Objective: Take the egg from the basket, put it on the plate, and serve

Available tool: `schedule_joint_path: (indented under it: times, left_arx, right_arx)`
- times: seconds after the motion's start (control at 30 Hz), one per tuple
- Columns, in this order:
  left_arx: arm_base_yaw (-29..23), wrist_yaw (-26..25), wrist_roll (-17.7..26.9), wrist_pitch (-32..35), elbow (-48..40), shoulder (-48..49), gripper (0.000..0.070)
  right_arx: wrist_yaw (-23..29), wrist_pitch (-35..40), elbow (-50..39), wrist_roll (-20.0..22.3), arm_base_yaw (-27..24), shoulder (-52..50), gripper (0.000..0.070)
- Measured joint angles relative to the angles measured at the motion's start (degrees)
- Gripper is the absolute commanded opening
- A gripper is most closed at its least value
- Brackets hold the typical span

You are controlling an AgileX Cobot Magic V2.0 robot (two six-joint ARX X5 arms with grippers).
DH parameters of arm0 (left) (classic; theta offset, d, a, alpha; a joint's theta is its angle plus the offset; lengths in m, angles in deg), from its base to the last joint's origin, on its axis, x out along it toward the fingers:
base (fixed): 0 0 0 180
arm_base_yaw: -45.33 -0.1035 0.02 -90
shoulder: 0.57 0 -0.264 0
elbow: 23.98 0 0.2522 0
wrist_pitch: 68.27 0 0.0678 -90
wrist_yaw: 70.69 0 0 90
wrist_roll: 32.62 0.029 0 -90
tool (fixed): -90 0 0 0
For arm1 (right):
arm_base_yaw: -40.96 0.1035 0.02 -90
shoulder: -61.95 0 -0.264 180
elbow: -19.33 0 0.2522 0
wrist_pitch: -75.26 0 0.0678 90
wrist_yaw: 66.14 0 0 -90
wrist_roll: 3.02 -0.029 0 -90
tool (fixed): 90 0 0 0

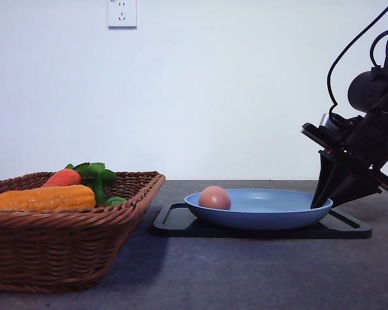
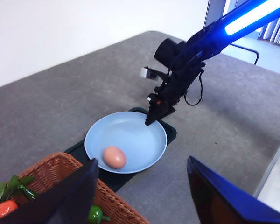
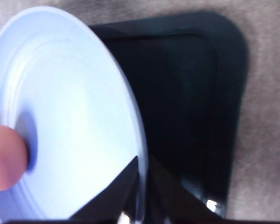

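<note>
Pinkish-brown oval egg (image 1: 215,197) lies in matte light-blue round plate (image 1: 278,216) on black tray (image 1: 339,229). Right gripper (image 1: 321,201) clamps plate's rim, fingertips half hidden. Left gripper (image 2: 142,186) spread open, blurred, cut off.

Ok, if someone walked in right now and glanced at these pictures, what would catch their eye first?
Probably the pinkish egg lying in the light blue plate, which sits on a black tray mid-table. Next, the right claw pinching the plate's rim on the robot's right side. Then the wicker basket on the left, holding an orange corn cob and a carrot.
</note>
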Motion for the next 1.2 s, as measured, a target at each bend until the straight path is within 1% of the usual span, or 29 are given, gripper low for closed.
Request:
schedule_joint_path:
  times: [0.07,0.17,0.37,0.47,0.5,0.57,0.63,0.67,0.73,0.77,0.83,0.9,0.97,1.1,1.2]
  left_arx:
    - [0.0,0.0,-0.03,0.02,0.0,-0.18,0.0391]
    - [0.0,0.0,-0.05,0.04,0.0,-0.43,0.0391]
    - [0.0,0.0,-0.14,0.09,0.0,-1.42,0.0389]
    - [0.0,0.0,-0.16,0.19,0.0,-2.24,0.037]
    - [0.0,0.05,-0.16,0.29,0.0,-2.63,0.0358]
    - [0.0,0.79,-0.07,0.77,0.0,-3.84,0.0314]
    - [-0.02,3.09,0.14,1.63,0.0,-5.38,0.0233]
    - [-0.09,4.37,0.33,1.95,0.0,-6.16,0.0189]
    - [-0.6,6.74,1.43,2.29,0.0,-8.26,0.0072]
    - [-0.94,7.59,2.11,2.31,0.0,-9.31,0.0026]
    - [-2.16,8.45,4.02,2.27,0.0,-12.16,0.0]
    - [-4.13,8.8,5.54,2.3,0.0,-15.03,0.0]
    - [-6.7,8.81,6.14,2.34,0.0,-17.75,0.0]
    - [-13.74,8.82,6.14,2.77,0.0,-23.24,0.0]
    - [-19.69,7.77,5.29,3.58,-0.02,-25.7,0.0]
  right_arx:
    - [0.13,0.2,0.0,0.0,0.0,0.0,0.026]
    - [0.13,1.36,0.05,-0.04,-0.11,0.0,0.0261]
    - [0.24,2.46,0.11,0.29,-1.91,-1.08,0.026]
    - [0.26,2.65,0.11,1.21,-3.48,-4.15,0.0254]
    - [0.26,2.67,0.11,1.53,-3.96,-5.47,0.0236]
    - [0.24,2.67,0.11,2.02,-4.96,-8.73,0.0177]
    - [0.31,2.54,0.11,2.13,-5.6,-11.67,0.0108]
    - [0.37,2.38,0.11,2.21,-5.75,-13.09,0.0078]
    - [0.4,1.19,0.11,2.82,-5.64,-16.46,0.0021]
    - [0.39,0.44,0.11,3.19,-5.5,-18.07,0.0]
    - [0.6,-1.26,0.11,4.03,-4.82,-21.54,0.0]
    - [1.87,-3.23,0.11,4.91,-3.37,-24.93,0.0]
    - [3.95,-5.15,0.11,5.65,-1.24,-27.71,0.0]
    - [10.04,-9.83,0.11,7.71,4.27,-31.97,0.0]
    - [16.84,-11.2,-0.48,9.0,8.92,-35.41,0.0]
